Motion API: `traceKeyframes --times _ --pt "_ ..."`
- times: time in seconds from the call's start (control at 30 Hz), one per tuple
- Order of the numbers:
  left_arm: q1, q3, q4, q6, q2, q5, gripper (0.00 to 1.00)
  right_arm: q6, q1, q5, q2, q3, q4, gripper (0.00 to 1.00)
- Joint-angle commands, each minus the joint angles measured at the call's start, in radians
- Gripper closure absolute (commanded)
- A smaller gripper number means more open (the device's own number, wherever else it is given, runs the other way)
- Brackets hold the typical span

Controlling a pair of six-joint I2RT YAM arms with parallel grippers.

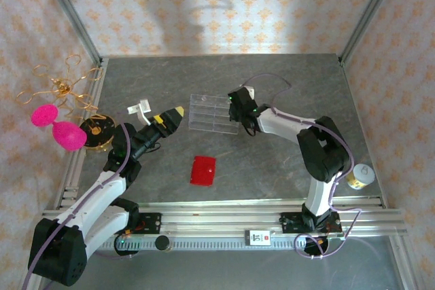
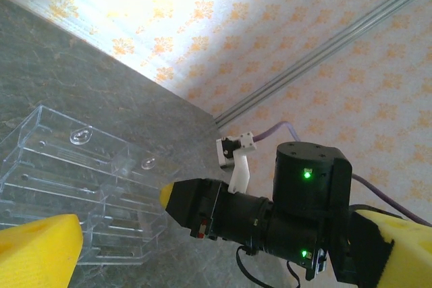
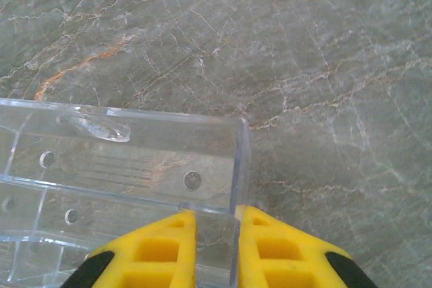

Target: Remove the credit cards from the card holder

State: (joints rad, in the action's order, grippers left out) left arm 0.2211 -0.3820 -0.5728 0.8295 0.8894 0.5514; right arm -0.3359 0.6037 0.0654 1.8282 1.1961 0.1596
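The card holder, a small red wallet, lies folded shut on the grey table in front of both arms. The credit cards are hidden. My right gripper sits at the right end of a clear slotted tray; in the right wrist view its yellow fingers are shut on the tray's end wall. My left gripper hovers at the tray's left end, jaws wide open and holding nothing. In the left wrist view, the left gripper frames the tray and the right gripper.
Pink egg shapes, a gold wire ornament and a black-and-gold disc crowd the left edge. A small yellow-labelled jar stands at the right. Metal rails run along the near edge, and patterned walls enclose the table.
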Motion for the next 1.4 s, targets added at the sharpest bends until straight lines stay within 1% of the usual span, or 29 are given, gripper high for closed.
traceKeyframes --times 0.0,0.2,0.27,0.3,0.37,0.47,0.53,0.63,0.67,0.73,0.8,0.9,0.97,1.03,1.07,1.1,1.17,1.2,1.37 --pt "0.003 0.012 -0.043 0.012 -0.01 0.025 0.01 0.135 -0.037 0.008 0.015 0.026 0.023 0.86" --pt "0.004 0.016 -0.039 0.026 -0.012 0.028 0.01 0.182 -0.08 -0.03 0.036 0.067 0.042 0.9" --pt "0.003 0.017 -0.032 0.025 -0.013 0.028 0.01 0.19 -0.088 -0.062 0.051 0.084 0.058 0.88" --pt "0.003 0.017 -0.028 0.025 -0.013 0.028 0.01 0.191 -0.087 -0.069 0.056 0.092 0.065 0.84" --pt "0.003 0.017 -0.017 0.02 -0.013 0.025 0.01 0.189 -0.088 -0.095 0.053 0.094 0.061 0.72" --pt "0.003 0.014 0.001 0.016 -0.014 0.019 0.01 0.183 -0.087 -0.097 0.021 0.08 0.037 0.59" --pt "0.003 0.013 0.005 0.017 -0.014 0.014 0.01 0.175 -0.088 -0.095 -0.015 0.071 0.033 0.55" --pt "0.003 0.014 0.048 0.03 -0.032 -0.042 0.01 0.153 -0.075 -0.131 -0.111 0.026 -0.001 0.51" --pt "0.003 0.02 0.048 0.035 -0.041 -0.06 0.01 0.145 -0.057 -0.144 -0.143 0.001 -0.02 0.5" --pt "0.003 0.046 0.014 0.055 -0.062 -0.077 0.01 0.124 -0.019 -0.15 -0.183 -0.042 -0.045 0.49" --pt "0.004 0.081 -0.042 0.078 -0.088 -0.094 0.01 0.094 0.02 -0.192 -0.21 -0.085 -0.068 0.49" --pt "0.003 0.116 -0.1 0.077 -0.109 -0.081 0.01 0.015 0.05 -0.218 -0.225 -0.141 -0.09 0.49" --pt "0.003 0.12 -0.093 0.092 -0.098 -0.09 0.01 -0.024 0.052 -0.178 -0.24 -0.16 -0.087 0.47" --pt "0.003 0.11 -0.086 0.09 -0.068 -0.075 0.01 -0.054 0.049 -0.095 -0.227 -0.146 -0.039 0.46" --pt "0.003 0.098 -0.07 0.076 -0.047 -0.063 0.02 -0.073 0.039 -0.046 -0.213 -0.136 -0.015 0.47" --pt "0.003 0.084 -0.05 0.064 -0.029 -0.052 0.04 -0.077 0.022 -0.029 -0.202 -0.133 -0.008 0.47" --pt "0.003 0.052 -0.009 0.036 0.005 -0.025 0.1 -0.07 -0.044 -0.053 -0.182 -0.135 -0.024 0.5" --pt "0.003 0.045 0.003 0.03 0.014 -0.019 0.12 -0.064 -0.071 -0.058 -0.171 -0.132 -0.031 0.51" --pt "0.003 0.048 0.0 0.034 0.027 -0.007 0.11 0.027 -0.117 -0.085 -0.082 -0.06 -0.04 0.54"
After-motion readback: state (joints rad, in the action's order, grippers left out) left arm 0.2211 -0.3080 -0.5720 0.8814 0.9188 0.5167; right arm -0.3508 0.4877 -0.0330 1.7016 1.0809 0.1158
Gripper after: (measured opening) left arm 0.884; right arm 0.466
